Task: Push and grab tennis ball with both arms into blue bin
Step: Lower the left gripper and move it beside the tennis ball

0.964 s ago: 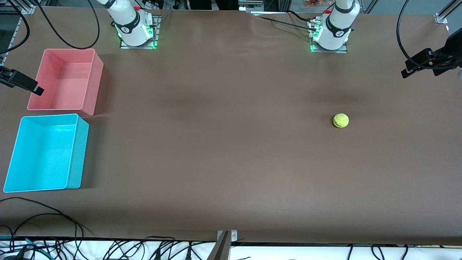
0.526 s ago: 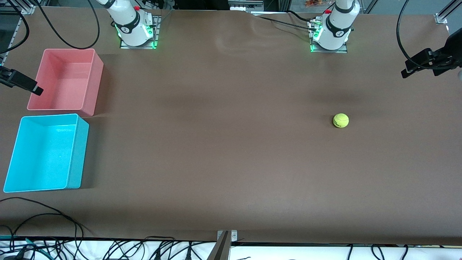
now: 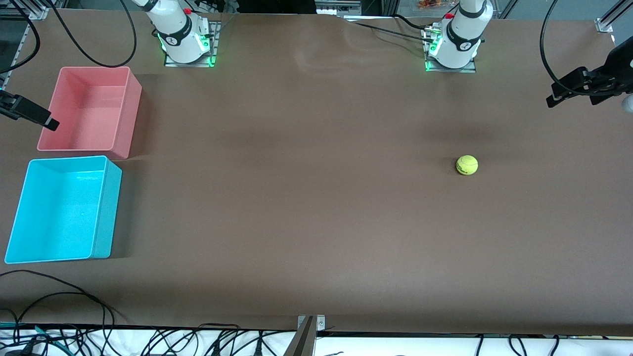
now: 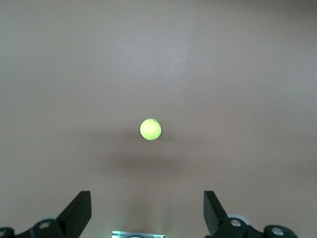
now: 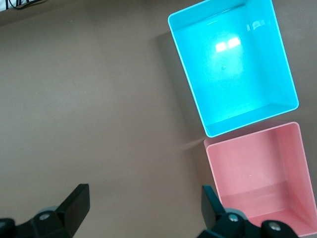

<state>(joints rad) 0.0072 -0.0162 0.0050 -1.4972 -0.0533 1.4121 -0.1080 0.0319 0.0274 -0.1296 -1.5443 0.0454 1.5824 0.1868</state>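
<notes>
Both arms run off the front view's edges: the left claw (image 3: 553,99) at 3 o'clock, the right claw (image 3: 49,123) at 9 o'clock. In the right wrist view, the pink bin (image 5: 257,173) is cut at 5 o'clock.

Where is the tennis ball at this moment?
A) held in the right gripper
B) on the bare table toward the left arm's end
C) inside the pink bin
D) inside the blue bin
B: the tennis ball lies alone on the brown table, apart from the blue bin and both grippers.
</notes>
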